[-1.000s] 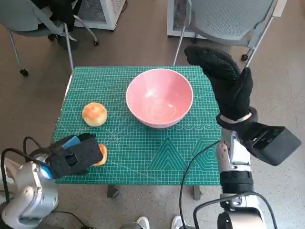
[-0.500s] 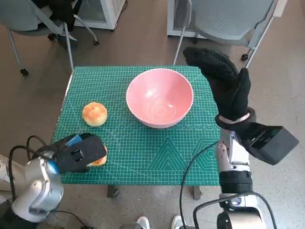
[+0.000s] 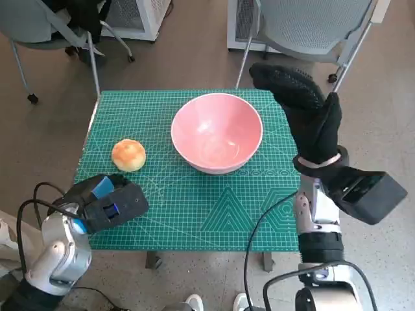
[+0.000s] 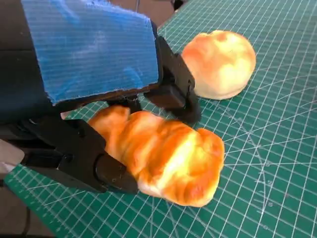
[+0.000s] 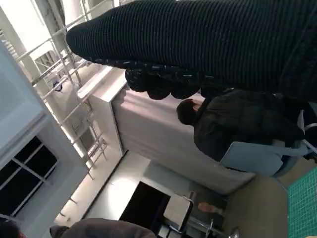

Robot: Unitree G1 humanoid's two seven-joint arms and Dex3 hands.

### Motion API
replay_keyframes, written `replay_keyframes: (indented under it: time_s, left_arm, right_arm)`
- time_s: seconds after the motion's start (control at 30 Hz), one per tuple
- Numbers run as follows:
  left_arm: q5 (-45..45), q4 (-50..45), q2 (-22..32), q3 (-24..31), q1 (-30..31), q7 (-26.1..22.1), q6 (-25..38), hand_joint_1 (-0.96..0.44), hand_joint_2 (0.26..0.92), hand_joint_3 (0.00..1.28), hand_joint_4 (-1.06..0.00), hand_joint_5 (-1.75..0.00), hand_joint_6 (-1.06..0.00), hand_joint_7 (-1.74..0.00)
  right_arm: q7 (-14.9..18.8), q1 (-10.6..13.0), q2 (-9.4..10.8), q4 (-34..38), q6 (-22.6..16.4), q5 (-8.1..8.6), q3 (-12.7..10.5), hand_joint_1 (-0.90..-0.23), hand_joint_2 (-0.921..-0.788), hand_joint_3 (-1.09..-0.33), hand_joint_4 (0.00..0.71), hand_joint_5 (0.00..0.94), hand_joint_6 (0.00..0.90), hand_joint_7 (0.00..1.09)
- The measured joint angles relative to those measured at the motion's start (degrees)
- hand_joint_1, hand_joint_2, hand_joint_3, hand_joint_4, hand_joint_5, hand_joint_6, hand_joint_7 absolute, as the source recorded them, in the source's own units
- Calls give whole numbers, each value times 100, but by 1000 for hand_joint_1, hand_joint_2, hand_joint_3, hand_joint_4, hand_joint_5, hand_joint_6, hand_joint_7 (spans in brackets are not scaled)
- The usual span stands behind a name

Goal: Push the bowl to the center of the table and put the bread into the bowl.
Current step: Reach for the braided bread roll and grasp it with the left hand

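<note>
Left hand is clamped around an elongated bread roll at the table's near-left corner. Right hand is held raised and bent, fingers together, beside the pink bowl.

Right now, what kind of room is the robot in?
Probably an office or lab used for testing. A green gridded cutting mat covers the small table, grey wheeled office chairs stand on the bare floor behind it, and a person sits by pale cabinets.
</note>
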Motion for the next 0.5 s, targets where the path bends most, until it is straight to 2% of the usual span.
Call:
replay_keyframes:
  time_s: [0.17, 0.5]
  left_arm:
    - [53, 0, -35, 143, 146, 166, -289, 4, 878, 119, -655, -1318, -747, -927]
    - [65, 0, -71, 286, 213, 124, -413, 2, 880, 118, -668, -1314, -731, -937]
  right_arm:
    - [19, 0, -1, -10, 0, 1, -2, -675, -921, -897, 74, 5, -1, 256]
    - [57, 0, 0, -10, 0, 1, -4, -675, -921, -899, 73, 4, -1, 254]
